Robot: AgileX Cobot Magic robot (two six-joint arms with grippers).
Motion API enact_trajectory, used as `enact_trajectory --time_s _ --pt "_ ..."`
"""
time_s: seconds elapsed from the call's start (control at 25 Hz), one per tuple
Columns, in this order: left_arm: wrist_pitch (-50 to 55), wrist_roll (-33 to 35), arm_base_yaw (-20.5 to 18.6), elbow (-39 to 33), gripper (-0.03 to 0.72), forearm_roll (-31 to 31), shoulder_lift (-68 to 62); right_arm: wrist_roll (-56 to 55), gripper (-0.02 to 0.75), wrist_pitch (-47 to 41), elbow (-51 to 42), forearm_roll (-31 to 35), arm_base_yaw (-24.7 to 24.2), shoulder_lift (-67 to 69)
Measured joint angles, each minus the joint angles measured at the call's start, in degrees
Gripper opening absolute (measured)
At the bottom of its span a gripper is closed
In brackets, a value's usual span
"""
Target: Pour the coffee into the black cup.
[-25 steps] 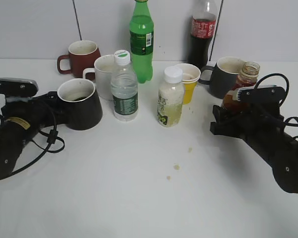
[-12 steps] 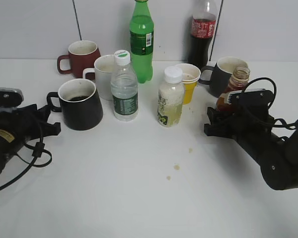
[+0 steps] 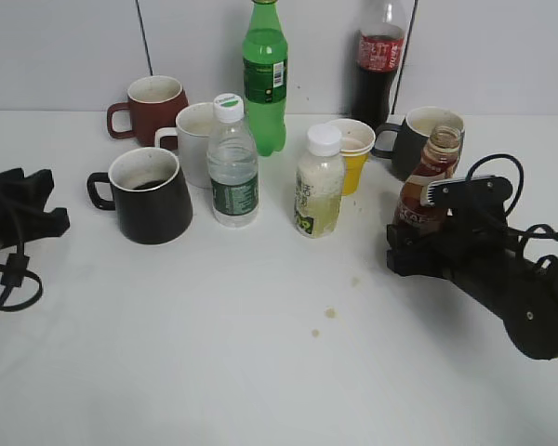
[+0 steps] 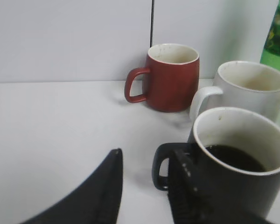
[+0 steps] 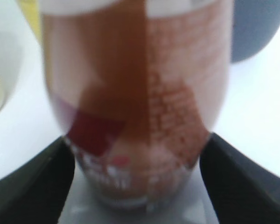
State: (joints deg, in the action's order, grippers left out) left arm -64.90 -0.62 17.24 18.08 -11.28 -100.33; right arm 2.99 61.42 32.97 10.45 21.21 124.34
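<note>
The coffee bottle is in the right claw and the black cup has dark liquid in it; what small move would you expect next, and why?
Probably opening the right gripper and backing off. The coffee bottle stands upright on the table, uncapped, between the fingers, while the black cup already holds dark liquid and the left gripper is clear of it.

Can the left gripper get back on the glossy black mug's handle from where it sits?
Probably yes: the left gripper is open, apart from the glossy black mug, whose loop handle faces it across bare table.

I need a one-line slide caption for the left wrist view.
Open left jaws beside the handle of the black cup, dark coffee inside; maroon mug behind.
</note>
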Motion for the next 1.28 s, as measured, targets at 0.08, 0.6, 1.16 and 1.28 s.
enact_trajectory --time_s 0.08,0.6,1.16,1.28 --pt "6.47 0.00 0.00 0.00 0.261 0.00 6.48 0.00 0.631 -4.66 -1.34 0.00 0.00 -4.22" --pt "78.67 -0.05 0.02 12.84 0.261 4.46 46.25 -0.06 0.604 -58.54 -3.66 -0.49 0.00 -41.91" --pt "130.32 -0.05 0.09 21.16 0.261 11.88 72.95 -0.06 0.596 -117.53 1.76 -3.38 0.07 -91.78" --pt "130.69 -0.05 0.09 18.34 0.261 12.01 77.68 -0.10 0.593 -123.23 1.06 -4.41 0.07 -102.90"
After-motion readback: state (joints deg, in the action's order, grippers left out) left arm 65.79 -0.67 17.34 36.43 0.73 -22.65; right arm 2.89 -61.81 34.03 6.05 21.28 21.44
